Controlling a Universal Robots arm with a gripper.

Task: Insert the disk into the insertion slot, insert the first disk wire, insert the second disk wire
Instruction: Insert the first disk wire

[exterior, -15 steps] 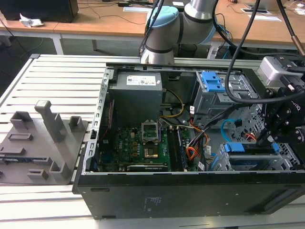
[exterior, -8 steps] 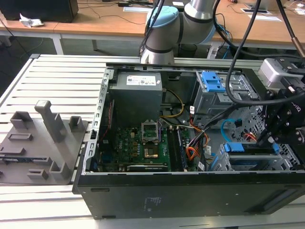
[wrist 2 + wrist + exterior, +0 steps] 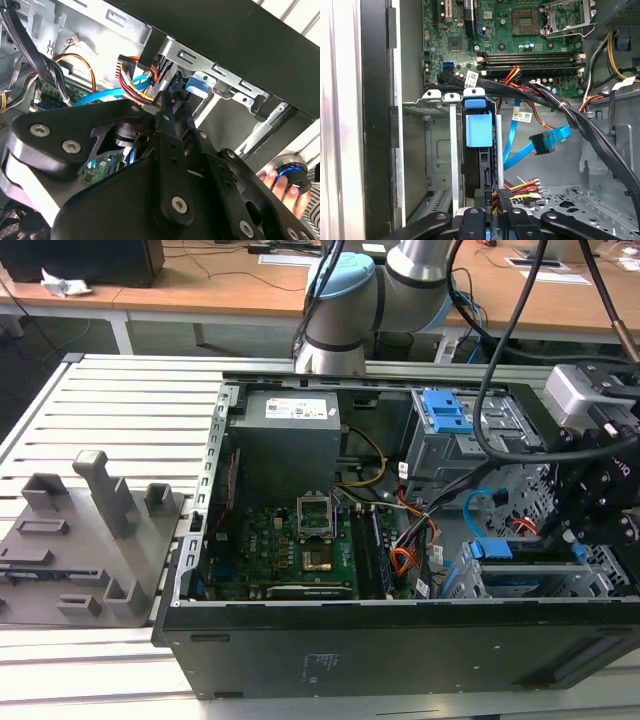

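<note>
First wrist view: the disk [image 3: 479,131] stands on edge inside the slot [image 3: 439,150], its bright blue frame facing the camera and grey sheet metal on both sides of it. The gripper [image 3: 490,202] is at the disk's near end. Its fingers are drawn narrow beside the wire bundle [image 3: 520,187], whose red, yellow and black strands fan out just beside the disk. The blue cable [image 3: 520,155] hangs loose in the open bay next to the slot (its plug is free in the air, touching neither the disk nor the gripper). Beyond the slot lies the green circuit board [image 3: 520,30].

In the second wrist view the two black fingers come nearly together, with the coloured strands and the blue cable just beside them. A hand [image 3: 278,183] rests on a round knob [image 3: 292,170] with a glowing blue ring, outside the computer case [image 3: 400,640].

In the exterior view the case lies open on a slatted table [image 3: 120,410], with the gripper reaching in at the exterior view's right, near the front wall. A taller cage [image 3: 445,440] with a blue latch sits farther back, apart from the slot.
</note>
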